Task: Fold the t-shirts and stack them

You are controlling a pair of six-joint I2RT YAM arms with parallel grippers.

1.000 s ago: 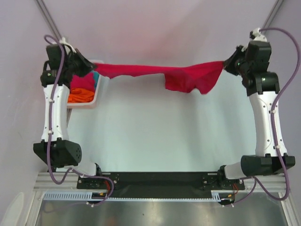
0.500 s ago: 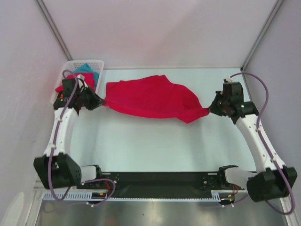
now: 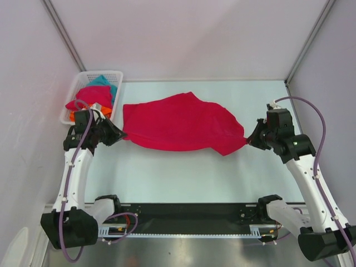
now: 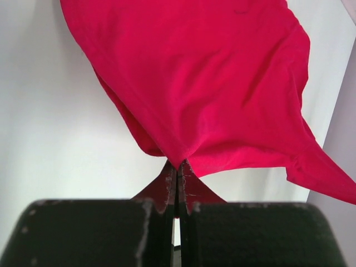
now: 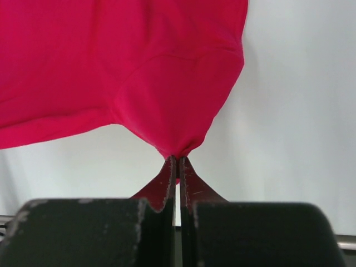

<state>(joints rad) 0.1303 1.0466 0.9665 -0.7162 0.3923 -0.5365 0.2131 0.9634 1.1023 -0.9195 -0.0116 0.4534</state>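
A crimson-pink t-shirt (image 3: 178, 129) hangs over the middle of the table, only its far part lying down, stretched between both arms. My left gripper (image 3: 119, 135) is shut on its left corner, and the wrist view shows the cloth (image 4: 200, 89) pinched at the fingertips (image 4: 177, 166). At the right, my right gripper (image 3: 248, 139) is shut on the shirt's other corner, the cloth (image 5: 139, 72) bunched at its tips (image 5: 177, 159). More t-shirts, crimson (image 3: 88, 95), orange (image 3: 78, 115) and teal (image 3: 103, 83), sit in the basket.
A white mesh basket (image 3: 114, 74) stands at the back left corner, just behind my left arm. Pale walls close in the table at the back and both sides. The black base rail (image 3: 183, 211) runs along the near edge.
Both arms have come down and toward me from high at the back. The shirt, stretched taut in the air a second ago, is now partly laid on the table, its near edge still held up.
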